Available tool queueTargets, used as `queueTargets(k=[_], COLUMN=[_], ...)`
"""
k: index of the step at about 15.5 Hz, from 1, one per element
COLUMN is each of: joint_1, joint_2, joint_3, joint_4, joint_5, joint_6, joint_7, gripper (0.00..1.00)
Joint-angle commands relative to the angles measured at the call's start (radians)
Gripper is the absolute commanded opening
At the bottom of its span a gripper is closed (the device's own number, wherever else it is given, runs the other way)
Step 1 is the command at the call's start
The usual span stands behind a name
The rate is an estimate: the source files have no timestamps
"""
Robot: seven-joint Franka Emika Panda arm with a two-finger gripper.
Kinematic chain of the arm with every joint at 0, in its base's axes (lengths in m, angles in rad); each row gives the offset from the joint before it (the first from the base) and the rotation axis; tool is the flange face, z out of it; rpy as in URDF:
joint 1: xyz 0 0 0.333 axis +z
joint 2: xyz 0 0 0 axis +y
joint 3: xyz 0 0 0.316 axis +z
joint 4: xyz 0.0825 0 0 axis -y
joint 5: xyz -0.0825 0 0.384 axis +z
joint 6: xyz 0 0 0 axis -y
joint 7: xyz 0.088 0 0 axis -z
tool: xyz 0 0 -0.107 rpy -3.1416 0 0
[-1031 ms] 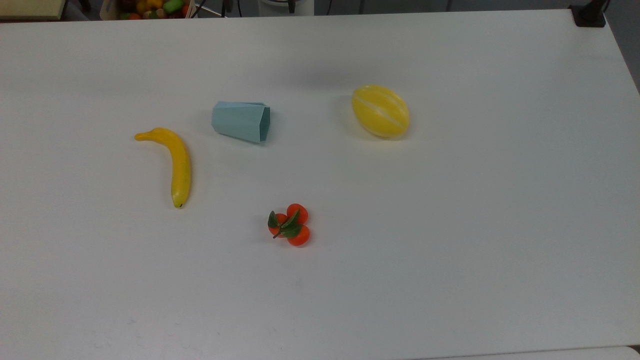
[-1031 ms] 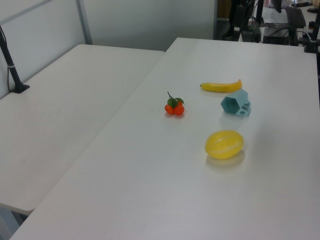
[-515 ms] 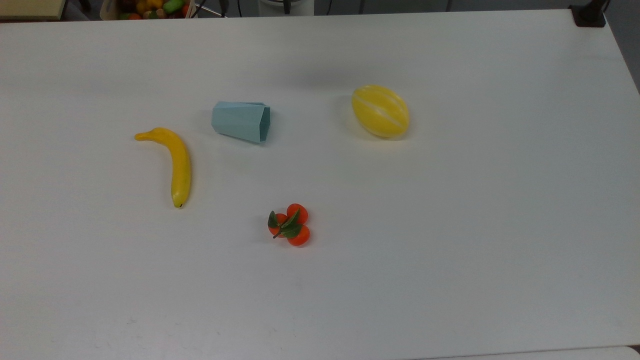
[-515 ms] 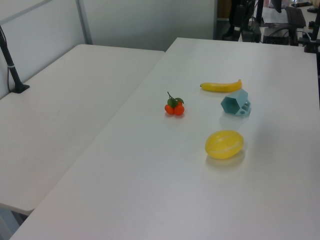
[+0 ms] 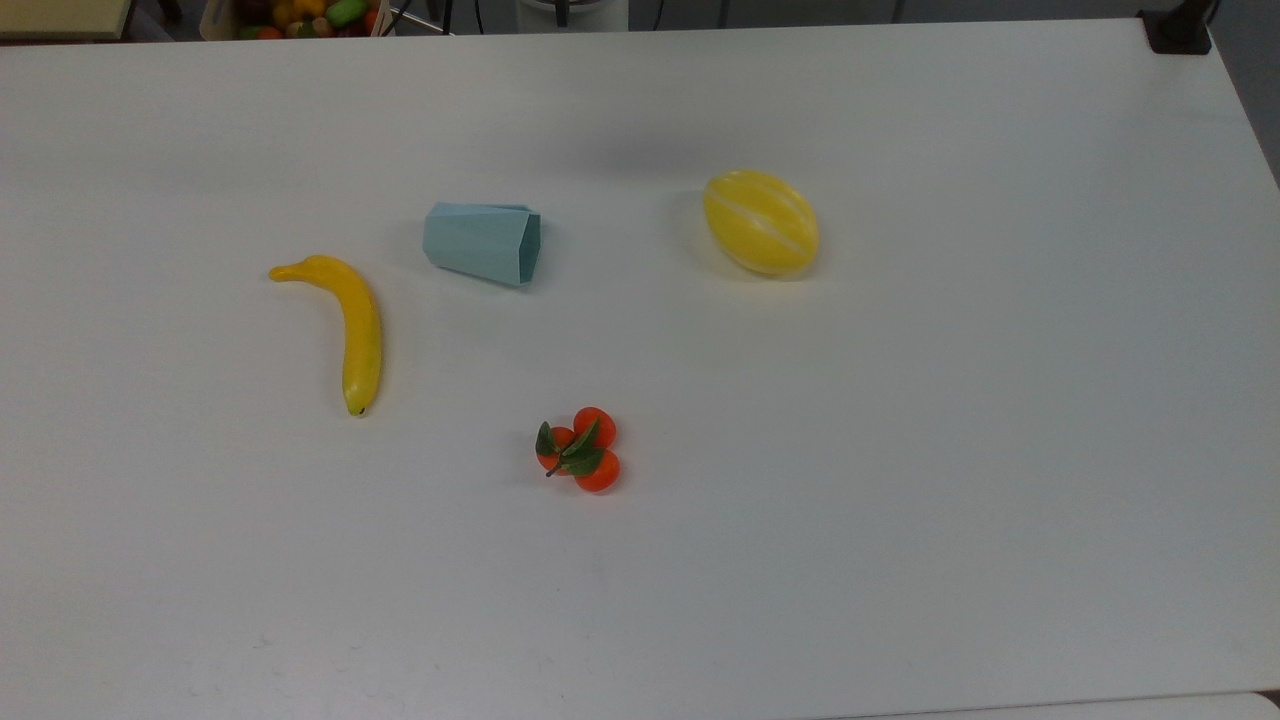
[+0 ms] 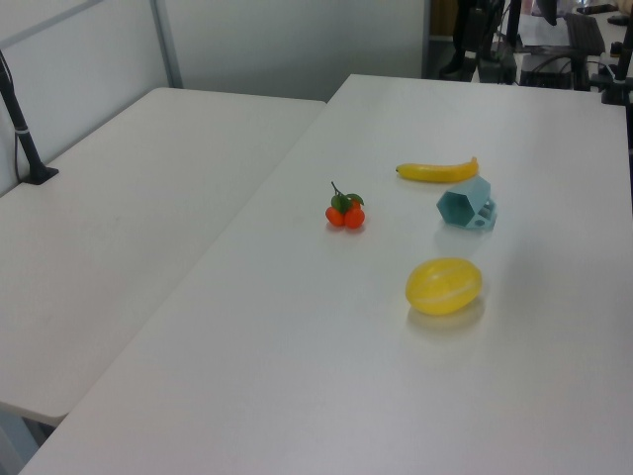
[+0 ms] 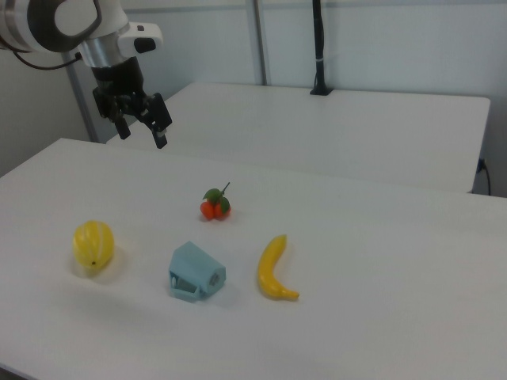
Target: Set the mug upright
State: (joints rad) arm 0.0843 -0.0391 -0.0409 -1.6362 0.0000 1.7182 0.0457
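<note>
While mug [image 7: 196, 274] lies sideways, tool [image 7: 142, 130] gapes empty.

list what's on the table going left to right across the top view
banana → mug, lying on its side → cluster of small orange fruits with green leaves → yellow melon

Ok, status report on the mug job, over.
Gripper open, high above table. Mug on its side, untouched, between banana and melon. Nothing blocking.
</note>
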Motion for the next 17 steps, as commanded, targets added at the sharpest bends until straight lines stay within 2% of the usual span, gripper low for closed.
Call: queueTargets(k=[1, 5, 8, 13, 17], joint_1=[0.012, 0.063, 0.126, 0.195, 0.223], joint_2=[0.001, 0.042, 0.079, 0.131, 0.221], joint_3=[0.004, 0.009, 0.009, 0.009, 0.009], joint_4=[-0.011, -0.02, -0.069, -0.191, -0.205], joint_5=[-0.06, -0.121, -0.201, -0.299, -0.376], joint_6=[-0.029, -0.029, -0.009, 0.116, 0.165], joint_7=[-0.015, 0.019, 0.139, 0.305, 0.425], gripper=[1.0, 1.0, 1.0, 1.0, 1.0])
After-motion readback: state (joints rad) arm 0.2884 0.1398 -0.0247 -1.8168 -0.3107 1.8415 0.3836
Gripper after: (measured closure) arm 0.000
